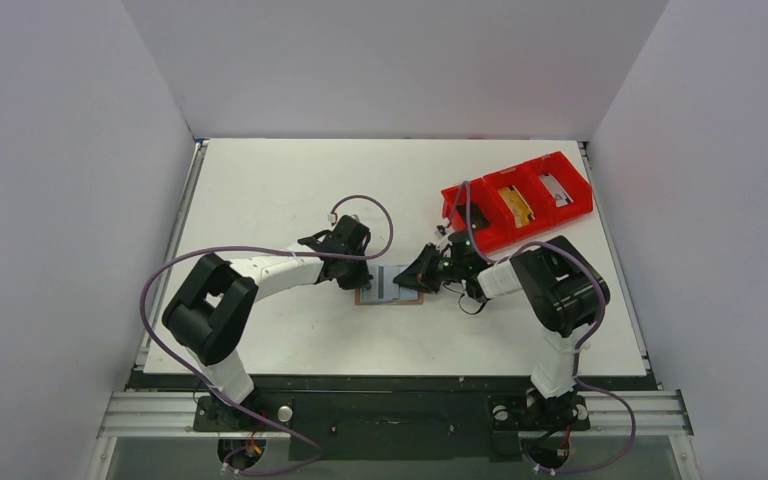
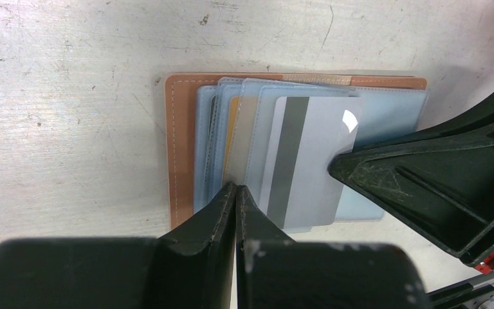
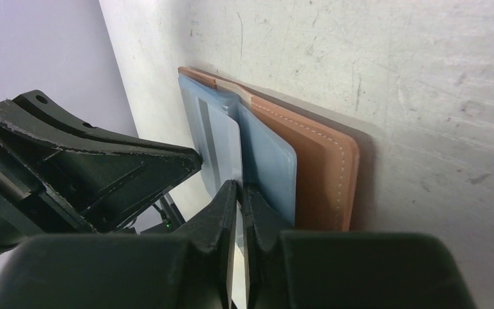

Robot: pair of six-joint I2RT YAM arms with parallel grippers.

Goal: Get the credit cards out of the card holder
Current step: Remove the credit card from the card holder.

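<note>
The tan card holder (image 1: 365, 298) lies open and flat mid-table, its pale blue pockets (image 2: 209, 129) facing up. A grey credit card (image 2: 315, 161) with a dark stripe sticks partway out of a pocket towards the right. An orange card edge (image 2: 233, 122) shows deeper in. My left gripper (image 2: 236, 188) is shut, and its tips press down on the pockets. My right gripper (image 3: 239, 187) is shut on the grey card's (image 3: 222, 141) right edge, over the holder (image 3: 321, 167). In the top view the left gripper (image 1: 365, 272) and right gripper (image 1: 407, 280) meet over the holder.
A red compartment tray (image 1: 500, 238) stands behind the right arm at the back right. It holds a yellow card (image 1: 516, 205) and a white one (image 1: 558, 190). White walls enclose the table on three sides.
</note>
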